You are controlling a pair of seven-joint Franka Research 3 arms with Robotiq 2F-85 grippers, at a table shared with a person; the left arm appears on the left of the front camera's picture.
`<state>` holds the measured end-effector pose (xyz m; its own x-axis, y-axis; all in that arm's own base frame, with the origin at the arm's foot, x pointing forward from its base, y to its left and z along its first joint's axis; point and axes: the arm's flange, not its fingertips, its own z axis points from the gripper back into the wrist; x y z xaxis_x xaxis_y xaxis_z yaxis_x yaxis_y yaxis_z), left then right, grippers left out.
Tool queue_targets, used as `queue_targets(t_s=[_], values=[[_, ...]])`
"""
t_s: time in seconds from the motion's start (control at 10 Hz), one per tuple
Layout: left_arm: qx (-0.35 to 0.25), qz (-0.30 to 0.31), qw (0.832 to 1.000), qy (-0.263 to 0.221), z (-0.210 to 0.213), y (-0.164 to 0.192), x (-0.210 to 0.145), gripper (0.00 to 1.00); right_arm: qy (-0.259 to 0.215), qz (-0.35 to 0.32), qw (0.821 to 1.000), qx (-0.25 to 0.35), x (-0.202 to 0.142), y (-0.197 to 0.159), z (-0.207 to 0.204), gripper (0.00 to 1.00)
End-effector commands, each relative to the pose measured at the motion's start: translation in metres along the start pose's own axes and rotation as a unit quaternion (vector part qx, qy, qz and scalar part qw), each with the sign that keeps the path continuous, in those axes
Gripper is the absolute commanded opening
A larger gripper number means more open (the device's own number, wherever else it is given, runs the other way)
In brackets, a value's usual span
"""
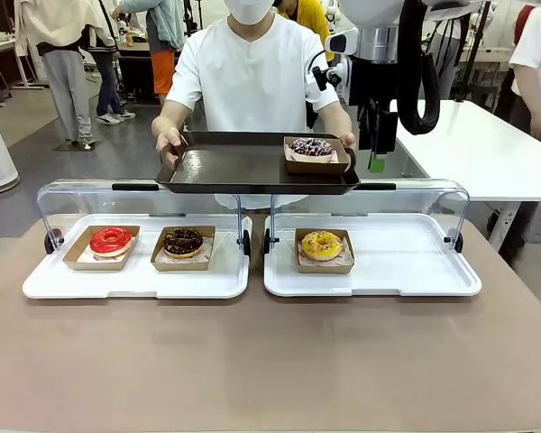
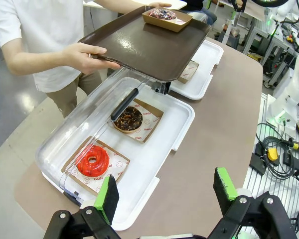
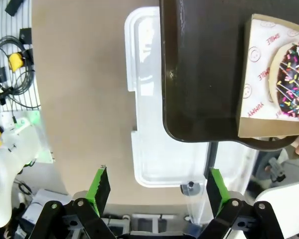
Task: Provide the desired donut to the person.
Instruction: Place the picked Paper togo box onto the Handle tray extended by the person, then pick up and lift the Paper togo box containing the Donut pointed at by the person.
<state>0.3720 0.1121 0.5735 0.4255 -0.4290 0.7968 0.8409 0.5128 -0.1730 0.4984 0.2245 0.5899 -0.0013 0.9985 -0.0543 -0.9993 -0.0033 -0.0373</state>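
The person (image 1: 250, 68) stands at the far side and holds a dark brown serving tray (image 1: 225, 167) in both hands. On its right end a chocolate donut with coloured sprinkles (image 1: 312, 147) (image 2: 162, 13) (image 3: 291, 79) lies in a cardboard boat. My right gripper (image 1: 376, 161) (image 3: 157, 188) hangs open beside the tray's right end, nothing between its fingers. My left gripper (image 2: 166, 191) is open and empty, high above the table's left end. A red donut (image 1: 111, 240) (image 2: 93, 160), a chocolate donut (image 1: 182, 241) (image 2: 128, 118) and a yellow donut (image 1: 322, 244) rest in boats on the table.
Two white display trays (image 1: 135, 280) (image 1: 406, 271) lie side by side, their clear lids (image 1: 81, 194) tipped open toward the person. The serving tray (image 2: 134, 45) (image 3: 199, 74) hovers over the lids. A white table (image 1: 487, 153) stands at the right; bystanders are in the background.
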Motion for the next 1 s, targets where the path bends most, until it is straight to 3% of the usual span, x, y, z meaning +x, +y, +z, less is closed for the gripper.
queue_targets(t_s=[0.0, 0.9], values=[[0.001, 0.0, 1.0, -0.001, -0.0004, 0.0003, 0.0015, 1.0, -0.008, 0.001, 1.0, 0.009, 0.0009, -0.0058, 0.0054, 1.0], [0.001, 0.0, 1.0, -0.001, -0.0004, 0.0003, 0.0015, 1.0, -0.008, 0.001, 1.0, 0.009, 0.0009, -0.0058, 0.0054, 1.0]])
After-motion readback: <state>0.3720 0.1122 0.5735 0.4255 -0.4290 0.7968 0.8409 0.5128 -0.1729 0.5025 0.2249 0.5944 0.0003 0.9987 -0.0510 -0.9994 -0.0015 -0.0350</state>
